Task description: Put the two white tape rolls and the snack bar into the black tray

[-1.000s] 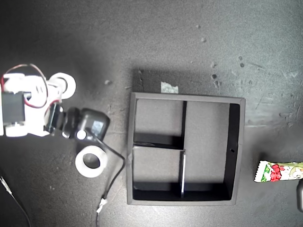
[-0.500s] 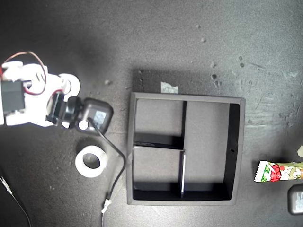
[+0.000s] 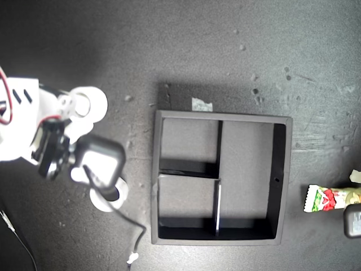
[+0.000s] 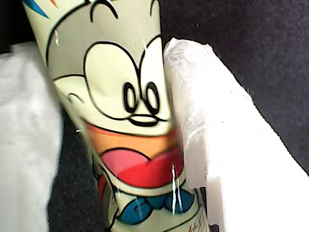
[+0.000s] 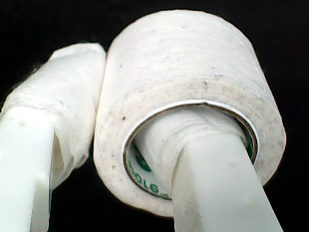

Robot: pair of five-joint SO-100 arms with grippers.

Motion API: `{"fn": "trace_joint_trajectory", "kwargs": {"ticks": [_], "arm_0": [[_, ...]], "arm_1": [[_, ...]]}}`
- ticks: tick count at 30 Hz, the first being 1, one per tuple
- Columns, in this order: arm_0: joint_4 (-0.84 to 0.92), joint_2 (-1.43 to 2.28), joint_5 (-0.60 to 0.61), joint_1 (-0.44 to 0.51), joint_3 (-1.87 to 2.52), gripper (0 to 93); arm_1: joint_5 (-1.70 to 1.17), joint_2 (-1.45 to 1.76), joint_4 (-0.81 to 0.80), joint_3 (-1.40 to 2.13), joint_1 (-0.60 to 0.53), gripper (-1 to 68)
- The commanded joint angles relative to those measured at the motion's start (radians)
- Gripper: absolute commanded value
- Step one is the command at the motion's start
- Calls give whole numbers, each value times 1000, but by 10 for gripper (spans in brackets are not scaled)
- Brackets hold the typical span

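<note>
My second gripper is shut on a white tape roll, one finger through its greenish-rimmed centre and the other outside. That tape roll is at the exterior view's left. The other tape roll lies below it, half hidden under the arm's dark camera housing. My first gripper is shut on the snack bar, its white fingers against the wrapper. The snack bar lies at the exterior view's right edge. The black tray sits in the middle with nothing in its compartments.
A small torn tape scrap lies just beyond the tray's far wall. A black cable trails from the second arm toward the tray's near corner at the exterior view's left. A dark part of the first arm shows at the exterior view's right edge.
The second arm turned and carried its tape roll slightly to the exterior view's right; its camera housing now covers part of the other roll. The first arm came in over the snack bar, which shifted a little.
</note>
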Motion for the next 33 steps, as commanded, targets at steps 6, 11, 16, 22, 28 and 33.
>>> {"fn": "trace_joint_trajectory", "kwargs": {"ticks": [6,11,16,22,28,33], "arm_0": [[25,14,9,95,-193,0],[25,-8,-11,123,-196,0],[25,-38,-6,146,-256,0],[63,-144,26,133,-396,1],[74,-353,49,121,-591,2],[77,-563,71,114,-756,1]], "arm_1": [[-127,-3,-20,-26,52,-2],[-255,6,202,-224,91,-2],[-706,-6,442,-517,244,-2],[-1275,-8,480,-710,428,-3],[-1632,-25,385,-788,523,-3],[-1772,-167,296,-845,552,-3]]}}
